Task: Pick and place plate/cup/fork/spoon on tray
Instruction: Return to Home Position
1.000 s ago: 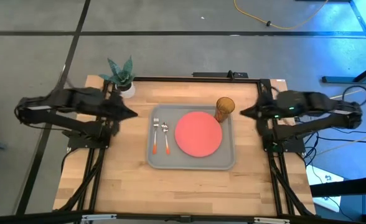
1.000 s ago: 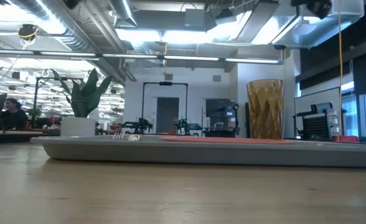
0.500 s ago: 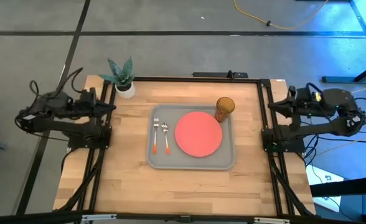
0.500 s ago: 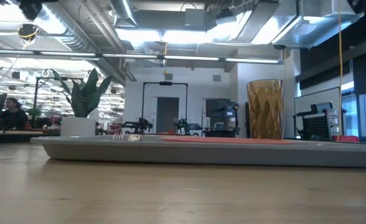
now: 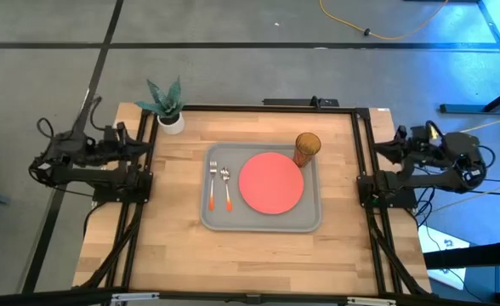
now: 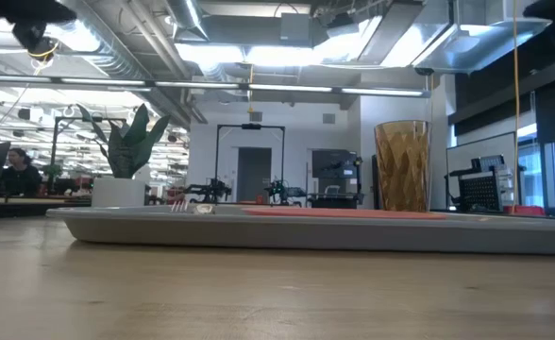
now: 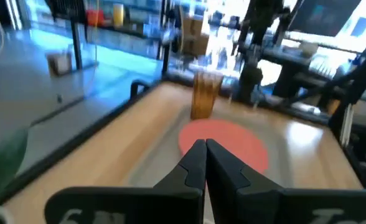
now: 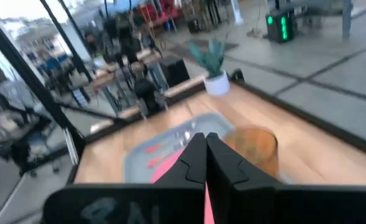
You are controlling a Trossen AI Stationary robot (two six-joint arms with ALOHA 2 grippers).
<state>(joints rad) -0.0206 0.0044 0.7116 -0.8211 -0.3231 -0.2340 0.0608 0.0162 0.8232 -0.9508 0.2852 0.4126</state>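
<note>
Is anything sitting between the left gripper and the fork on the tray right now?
Nothing visible does. The left gripper sits at the left edge of the table, and only bare wood lies between it and the tray, where the fork rests. The potted plant stands off that line, at the far left corner.

Dark jointed left arm [image 5: 87, 155] and right arm [image 5: 428, 157], looping black cables, tapered black claw fingers [image 7: 192, 168]

Potted plant [image 5: 169, 115] at wooden table [image 5: 250, 255] far-left corner; yellow cable [image 5: 390, 37] beyond.
</note>
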